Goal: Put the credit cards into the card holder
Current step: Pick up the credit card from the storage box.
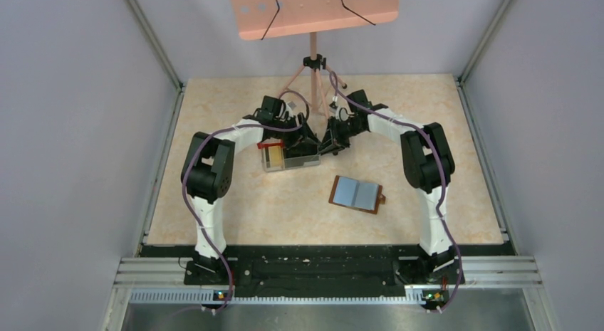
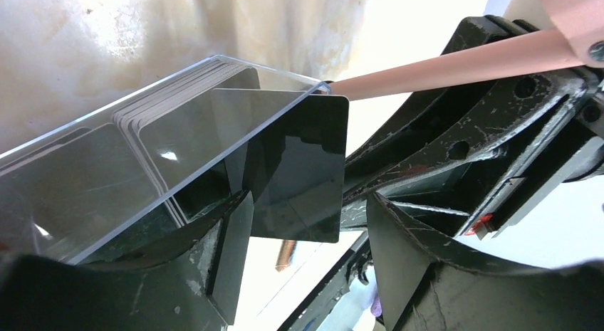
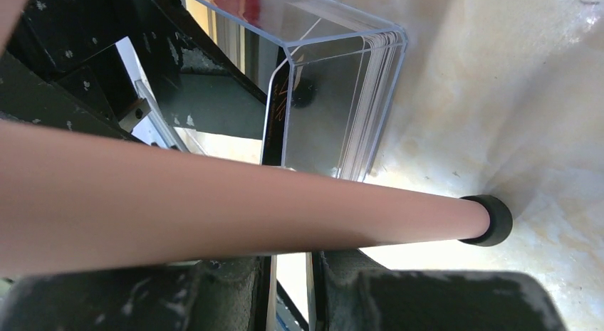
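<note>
Closest to the left wrist camera, the left gripper (image 2: 310, 228) has its two black fingers spread wide apart and holding nothing. A black credit card (image 2: 299, 167) stands upright in the gap. The right gripper (image 3: 292, 267) pinches that card along its edge, its fingers almost together around it. From overhead, the left arm (image 1: 208, 167) and right arm (image 1: 427, 160) rise from bases at 6 o'clock and bend at the elbow. They curve inward so the wrists meet nose to nose beyond the middle of the table (image 1: 235, 210). Beneath them lies a clear plastic box (image 2: 85, 188), its long side running left to right. A stack of pale-edged cards (image 2: 132, 121) is packed inside it, and a tan-yellow card (image 1: 273, 157) shows at its 9 o'clock end, by a small red tray (image 1: 270, 144). At about 4 o'clock from the box, well apart from both grippers, the card holder (image 1: 356, 194) lies open flat, with a brown rim around blue-grey inner panels. A pink tripod stand (image 1: 312, 46) rises at 12 o'clock. One leg (image 3: 214, 203) crosses the right wrist view, its black rubber foot (image 3: 491, 221) on the table.
</note>
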Controlling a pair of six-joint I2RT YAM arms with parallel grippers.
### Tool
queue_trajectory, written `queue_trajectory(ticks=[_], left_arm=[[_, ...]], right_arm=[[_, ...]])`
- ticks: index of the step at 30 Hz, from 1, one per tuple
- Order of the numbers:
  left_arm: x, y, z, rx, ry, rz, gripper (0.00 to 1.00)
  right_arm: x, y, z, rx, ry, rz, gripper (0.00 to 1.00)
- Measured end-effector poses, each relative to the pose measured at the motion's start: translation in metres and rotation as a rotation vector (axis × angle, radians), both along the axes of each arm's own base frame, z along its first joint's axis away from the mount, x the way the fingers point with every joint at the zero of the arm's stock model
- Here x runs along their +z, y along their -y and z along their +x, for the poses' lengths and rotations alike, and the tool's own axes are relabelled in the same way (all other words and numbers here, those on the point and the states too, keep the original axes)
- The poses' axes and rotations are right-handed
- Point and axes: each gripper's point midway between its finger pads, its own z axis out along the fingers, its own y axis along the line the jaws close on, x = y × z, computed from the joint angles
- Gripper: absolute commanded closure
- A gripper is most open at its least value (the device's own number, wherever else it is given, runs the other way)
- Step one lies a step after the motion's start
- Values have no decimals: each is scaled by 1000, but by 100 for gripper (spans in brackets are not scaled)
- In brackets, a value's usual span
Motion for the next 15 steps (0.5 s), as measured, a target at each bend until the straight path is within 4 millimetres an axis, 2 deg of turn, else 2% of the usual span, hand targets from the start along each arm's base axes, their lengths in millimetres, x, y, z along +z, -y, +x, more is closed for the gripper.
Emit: queue_trajectory(ticks=[5,8,15], left_arm=[[1,-1,3,11,1,-10,36],[1,-2,3,14,0,-7,40],[1,-2,2,8,-3,-10,61]], right_arm=[[1,-4,4,-9,10,34,99],[0,-6,5,-12,14,52,96],[-2,-9,3,-14,9,91,95]])
